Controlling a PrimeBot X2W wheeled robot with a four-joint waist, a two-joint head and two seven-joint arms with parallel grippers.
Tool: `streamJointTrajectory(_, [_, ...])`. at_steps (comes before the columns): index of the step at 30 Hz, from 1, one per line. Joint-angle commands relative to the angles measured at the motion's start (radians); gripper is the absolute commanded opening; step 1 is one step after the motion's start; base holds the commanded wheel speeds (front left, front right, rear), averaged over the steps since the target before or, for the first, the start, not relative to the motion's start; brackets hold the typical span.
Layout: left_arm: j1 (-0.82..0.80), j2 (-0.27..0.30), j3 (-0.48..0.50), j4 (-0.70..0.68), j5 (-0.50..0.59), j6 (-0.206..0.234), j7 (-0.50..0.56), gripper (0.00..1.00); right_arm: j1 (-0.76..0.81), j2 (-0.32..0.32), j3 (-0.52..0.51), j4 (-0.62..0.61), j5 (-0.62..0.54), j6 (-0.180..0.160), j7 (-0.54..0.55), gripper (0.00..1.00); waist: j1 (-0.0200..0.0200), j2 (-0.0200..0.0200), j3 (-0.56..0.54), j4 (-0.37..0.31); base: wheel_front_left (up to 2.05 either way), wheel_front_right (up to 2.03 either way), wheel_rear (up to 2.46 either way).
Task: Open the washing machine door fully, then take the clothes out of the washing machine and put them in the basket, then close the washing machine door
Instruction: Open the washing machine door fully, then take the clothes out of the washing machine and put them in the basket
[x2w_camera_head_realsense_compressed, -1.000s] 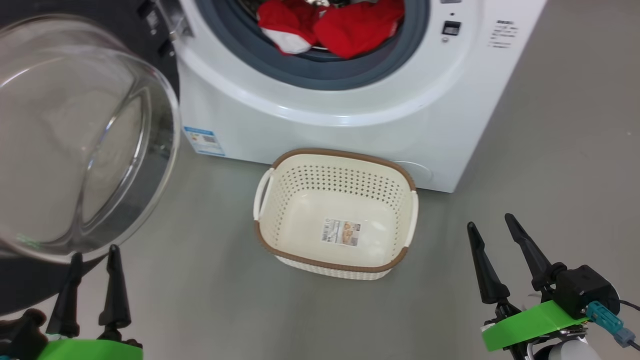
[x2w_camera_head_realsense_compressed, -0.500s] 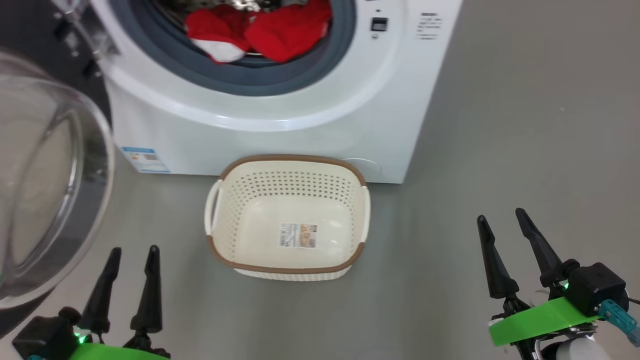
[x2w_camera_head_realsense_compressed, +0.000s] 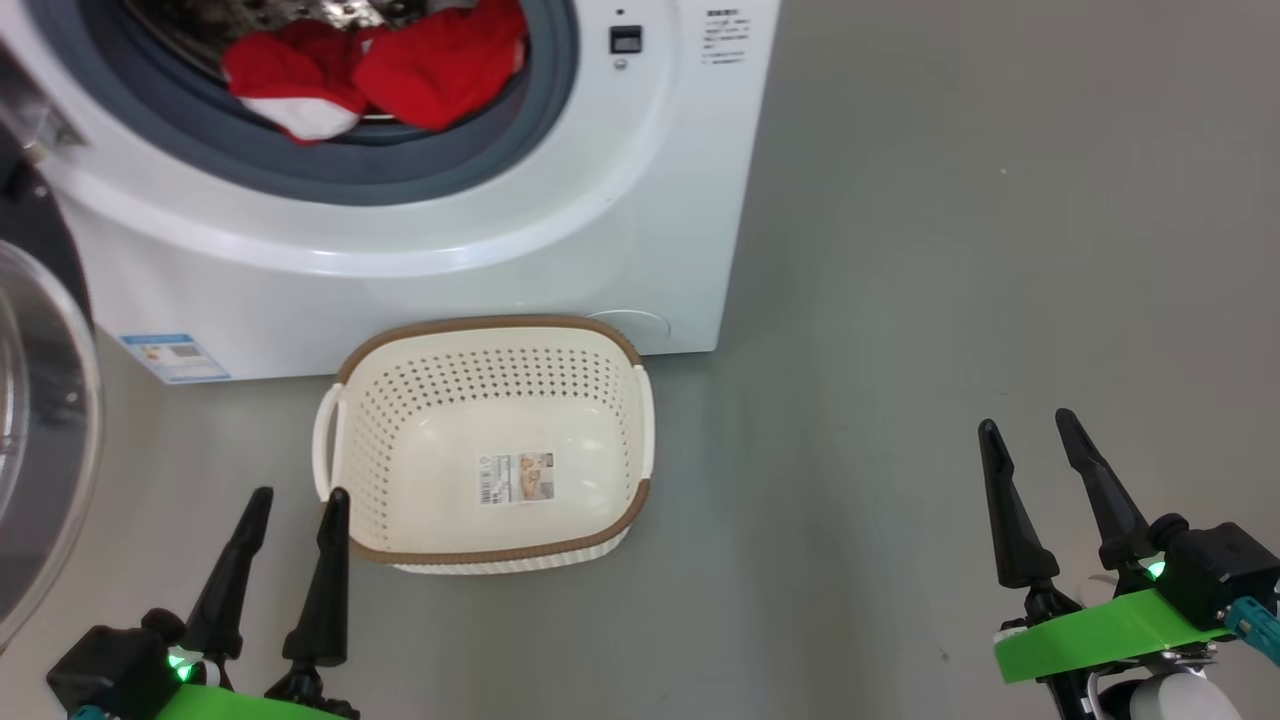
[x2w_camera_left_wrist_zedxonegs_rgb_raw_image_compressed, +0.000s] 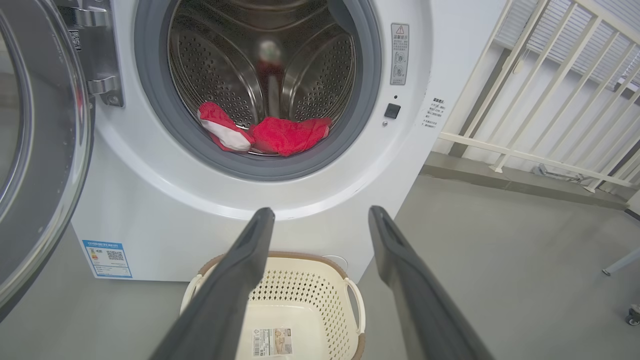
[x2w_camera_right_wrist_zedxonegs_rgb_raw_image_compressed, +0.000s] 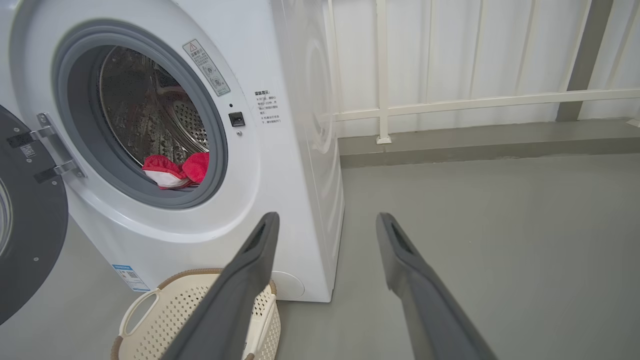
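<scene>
The white washing machine (x2w_camera_head_realsense_compressed: 400, 280) stands at the upper left with its door (x2w_camera_head_realsense_compressed: 40, 440) swung open to the left, glass bowl facing out. Red clothes (x2w_camera_head_realsense_compressed: 370, 70) with a white patch lie at the front of the steel drum (x2w_camera_left_wrist_zedxonegs_rgb_raw_image_compressed: 270, 65), on the grey rubber ring. The cream basket (x2w_camera_head_realsense_compressed: 370, 400) sits on the floor right before the machine, with nothing in it but a paper label. My left gripper (x2w_camera_head_realsense_compressed: 295, 498) is open, just left of the basket's near corner. My right gripper (x2w_camera_head_realsense_compressed: 1027, 425) is open over bare floor, well to the basket's right.
Grey floor (x2w_camera_head_realsense_compressed: 950, 250) stretches to the right of the machine. A white railing (x2w_camera_right_wrist_zedxonegs_rgb_raw_image_compressed: 450, 100) and a low ledge run along the wall behind. The open door (x2w_camera_right_wrist_zedxonegs_rgb_raw_image_compressed: 25, 220) takes up the room left of the machine.
The head camera has turned right, so machine, basket and door have slid left in its view. Both grippers stay open; the left one now shows beside the basket.
</scene>
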Motion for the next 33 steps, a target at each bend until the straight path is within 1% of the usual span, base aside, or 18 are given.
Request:
streamJointTrajectory(1, [-0.016,0.025,0.03,-0.023,-0.004,0.002,-0.005,1.0,0.009,-0.001,0.018,-0.029,0.006,0.007,-0.006,1.0,0.0001,0.0,0.001,-0.016,0.0,0.0,0.0])
streamJointTrajectory(7, [-0.015,0.03,0.016,-0.018,-0.006,0.002,-0.005,1.0,0.016,-0.001,0.011,-0.031,0.011,0.007,-0.006,1.0,0.0001,0.0,-0.003,-0.027,0.0,0.0,0.0])
streamJointTrajectory(19, [-0.014,0.031,0.02,-0.01,-0.026,0.002,-0.005,1.0,0.019,-0.001,0.014,-0.029,0.01,0.007,-0.006,1.0,0.0001,0.0,-0.016,-0.016,0.0,0.0,0.0])
streamJointTrajectory(25, [-0.013,0.038,0.006,-0.015,-0.029,0.002,-0.005,1.0,0.02,-0.001,0.016,-0.03,0.008,0.007,-0.006,1.0,0.0001,0.0,-0.017,-0.011,0.01,-0.02,0.02])
streamJointTrajectory(33, [-0.011,0.044,-0.001,-0.026,-0.039,0.002,-0.005,1.0,0.019,0.0,0.025,-0.029,0.009,0.007,-0.006,1.0,0.0001,0.0,-0.017,-0.011,0.63,-0.67,0.04])
